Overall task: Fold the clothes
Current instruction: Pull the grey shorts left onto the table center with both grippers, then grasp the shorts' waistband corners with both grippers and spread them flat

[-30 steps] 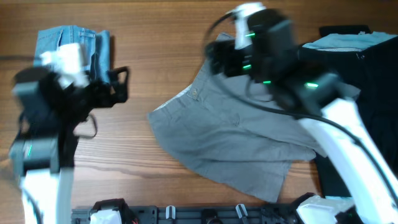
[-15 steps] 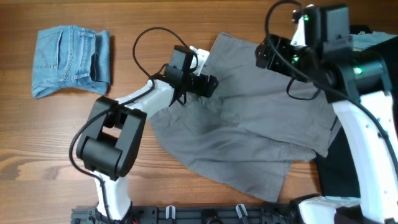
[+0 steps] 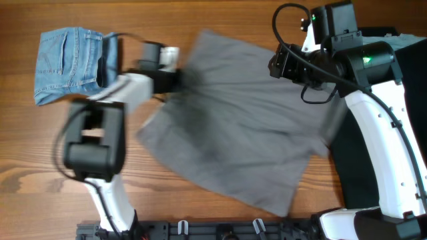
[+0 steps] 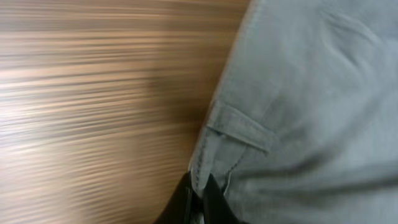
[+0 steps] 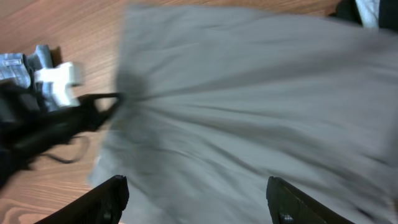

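Observation:
The grey shorts (image 3: 240,127) lie spread and motion-blurred across the middle of the table. My left gripper (image 3: 179,79) is at their upper left edge, shut on the fabric. The left wrist view shows its jaws (image 4: 198,193) pinching the stitched waistband of the grey shorts (image 4: 298,112) next to a belt loop. My right gripper (image 3: 283,67) hovers over the shorts' upper right part. In the right wrist view it (image 5: 199,199) stands open above the grey cloth (image 5: 249,106), with nothing between its fingers.
Folded light-blue denim shorts (image 3: 73,63) lie at the far left. A pile of black clothes (image 3: 407,120) lies along the right edge behind the right arm. Bare wooden table (image 3: 40,153) shows at the left and front.
My left gripper has shut on the shorts' waistband edge and pulled it to the left, stretching the grey cloth flatter. The right gripper has stayed over the shorts' upper right part.

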`<state>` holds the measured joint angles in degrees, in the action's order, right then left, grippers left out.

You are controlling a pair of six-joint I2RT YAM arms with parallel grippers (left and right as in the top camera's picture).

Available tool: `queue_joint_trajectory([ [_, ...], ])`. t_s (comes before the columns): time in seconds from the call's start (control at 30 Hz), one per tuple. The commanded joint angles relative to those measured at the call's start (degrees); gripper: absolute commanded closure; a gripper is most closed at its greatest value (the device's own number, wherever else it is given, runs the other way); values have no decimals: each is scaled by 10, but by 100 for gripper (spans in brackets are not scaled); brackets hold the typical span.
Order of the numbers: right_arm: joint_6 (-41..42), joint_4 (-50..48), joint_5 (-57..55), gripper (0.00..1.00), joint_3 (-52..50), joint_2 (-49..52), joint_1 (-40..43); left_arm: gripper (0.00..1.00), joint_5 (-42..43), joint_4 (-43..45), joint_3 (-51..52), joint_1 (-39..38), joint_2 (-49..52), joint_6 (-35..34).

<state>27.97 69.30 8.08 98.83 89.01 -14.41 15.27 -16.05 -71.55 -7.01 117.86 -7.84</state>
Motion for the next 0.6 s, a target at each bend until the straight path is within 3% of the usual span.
queue_joint_trajectory([
  [0.0,-10,13,-19,23,1,5,2,96,-59,-53,24,162,-21,-48],
  [0.07,-7,16,-66,23,0,9,2,93,-7,-55,24,189,-71,-48],
  [0.1,3,14,-87,23,0,12,2,85,2,-55,24,189,-91,-48],
  [0.13,17,11,-116,20,1,19,2,73,11,-57,24,184,-111,-48],
  [0.17,11,-8,-124,17,1,34,2,51,22,-62,24,172,-129,-46],
  [0.23,-41,-55,-120,15,0,71,2,36,23,-74,24,149,-146,-46],
  [0.3,-72,-113,-120,16,0,130,3,34,23,-98,24,126,-162,-46],
  [0.33,-92,-170,-119,24,0,189,7,34,23,-126,24,112,-186,-46],
  [0.37,-91,-193,-112,26,1,224,10,35,23,-141,24,106,-203,-46],
  [0.47,-122,-265,-19,29,1,328,38,30,23,-204,24,102,-299,-46],
  [0.5,-124,-257,10,35,1,356,48,25,23,-220,24,102,-338,-46],
  [0.57,-125,-212,7,36,1,369,55,21,21,-238,24,103,-376,-46],
])
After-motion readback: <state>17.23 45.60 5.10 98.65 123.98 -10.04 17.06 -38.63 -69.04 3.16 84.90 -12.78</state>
